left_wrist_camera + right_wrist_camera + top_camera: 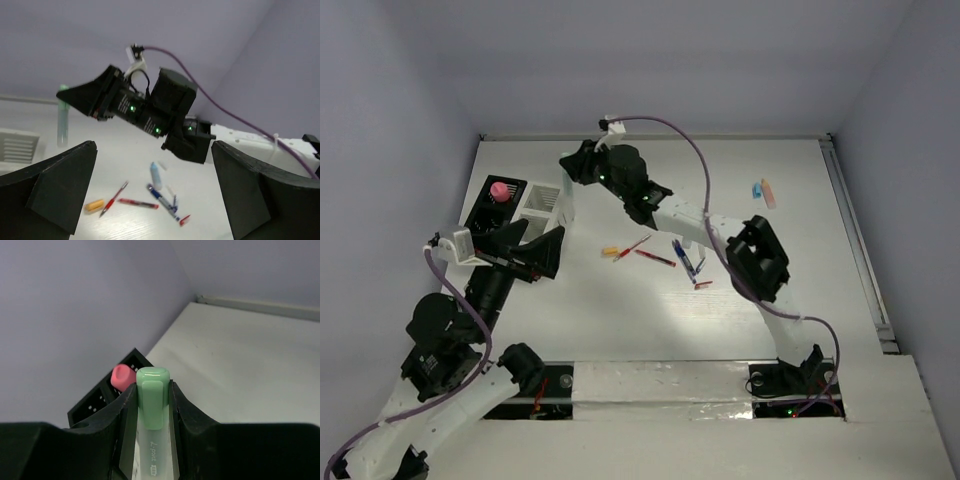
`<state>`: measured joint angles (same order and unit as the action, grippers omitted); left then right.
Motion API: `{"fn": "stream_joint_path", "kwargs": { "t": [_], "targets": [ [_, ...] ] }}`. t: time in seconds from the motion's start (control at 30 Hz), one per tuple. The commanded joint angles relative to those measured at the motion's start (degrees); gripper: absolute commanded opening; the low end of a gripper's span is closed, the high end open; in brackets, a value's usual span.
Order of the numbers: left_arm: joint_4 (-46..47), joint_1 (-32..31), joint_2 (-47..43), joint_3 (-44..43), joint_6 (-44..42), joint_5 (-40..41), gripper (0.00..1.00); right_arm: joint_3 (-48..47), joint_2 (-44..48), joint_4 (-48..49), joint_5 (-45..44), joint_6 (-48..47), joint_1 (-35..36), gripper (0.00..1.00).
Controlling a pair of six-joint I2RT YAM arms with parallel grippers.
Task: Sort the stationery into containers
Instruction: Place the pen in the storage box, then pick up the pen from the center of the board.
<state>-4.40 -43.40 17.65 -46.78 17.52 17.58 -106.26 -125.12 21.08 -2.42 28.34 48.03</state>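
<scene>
The right jaws are clamped on a mint-green-capped marker (152,405), holding it upright near the white slatted box (542,203) (the adjoining black box (485,215) has a pink-topped piece (500,190) standing in it). The left jaws stand wide with nothing between them, close in front of both boxes. Red pens (655,257), blue pens (684,258) and an orange bit (610,252) lie mid-desk (620,310).

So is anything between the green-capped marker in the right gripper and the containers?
Nothing visible does. The marker hangs in the right gripper close by the white box; the open left gripper sits beside it.
</scene>
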Motion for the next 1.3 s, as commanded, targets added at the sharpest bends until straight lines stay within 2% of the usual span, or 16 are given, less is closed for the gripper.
{"fn": "stream_joint_path", "kwargs": {
  "t": [0.0,0.07,0.2,0.4,0.57,0.63,0.67,0.8,0.9,1.0,1.07,1.1,1.13,1.2,1.23,1.27],
  "targets": [
    [-1.05,0.07,-1.47,2.92,-4.77,3.78,0.99,-12.46,-4.59,2.58,1.98,-4.95,2.06,0.0],
    [-1.57,0.59,-1.83,3.1,-4.77,3.6,0.99,-19.12,-9.15,1.51,2.93,-5.48,2.07,0.0],
    [-1.14,1.21,-2.09,3.63,-5.04,2.63,0.99,-26.44,-14.88,-0.77,3.3,-7.59,2.07,0.0],
    [-0.61,4.1,-1.57,3.81,-5.04,-0.44,0.99,-30.58,-20.76,-1.21,3.03,-9.7,3.3,0.0],
    [0.1,7.27,-1.48,4.24,-4.77,-3.34,0.99,-31.73,-22.18,-1.04,3.12,-10.32,3.3,0.0],
    [0.27,9.11,-1.22,4.33,-4.69,-4.92,0.99,-31.73,-22.36,-0.87,3.21,-10.76,3.3,0.13],
    [0.53,9.73,-1.04,4.42,-4.51,-5.45,0.99,-31.99,-22.45,-0.87,3.29,-10.93,3.3,0.29],
    [0.97,11.93,-0.25,4.6,-4.16,-7.91,0.99,-31.56,-20.96,-1.66,4.87,-11.11,3.3,0.69],
    [1.33,13.51,0.19,4.77,-3.9,-9.05,0.99,-29.98,-18.41,-1.48,6.45,-11.28,3.3,0.78],
    [1.42,14.74,1.16,4.86,-3.63,-10.02,0.99,-29.45,-15.09,-4.29,6.72,-11.82,2.69,0.78],
    [1.42,14.74,2.12,4.86,-3.54,-10.55,0.99,-21.75,-10.78,-4.56,6.99,-10.68,1.28,0.78],
    [1.42,14.74,2.47,5.03,-3.46,-10.81,0.99,-17.36,-4.58,-4.04,6.81,-10.41,1.28,0.77],
    [1.42,15.27,3.26,4.95,-3.37,-11.08,0.99,-6.7,-1.04,-2.2,5.68,-9.71,0.32,0.76],
    [1.5,15.27,4.06,4.86,-3.02,-12.13,0.99,4.69,6.61,-0.43,4.27,-9.62,-1.27,0.74],
    [1.59,15.27,4.76,4.86,-2.76,-13.27,0.99,13.97,13.78,-1.73,0.95,-10.23,-1.27,0.74],
    [1.68,15.27,5.28,4.86,-2.06,-13.8,0.99,17.97,17.33,-3.66,-1.51,-10.23,-2.75,0.74]
  ]
}}
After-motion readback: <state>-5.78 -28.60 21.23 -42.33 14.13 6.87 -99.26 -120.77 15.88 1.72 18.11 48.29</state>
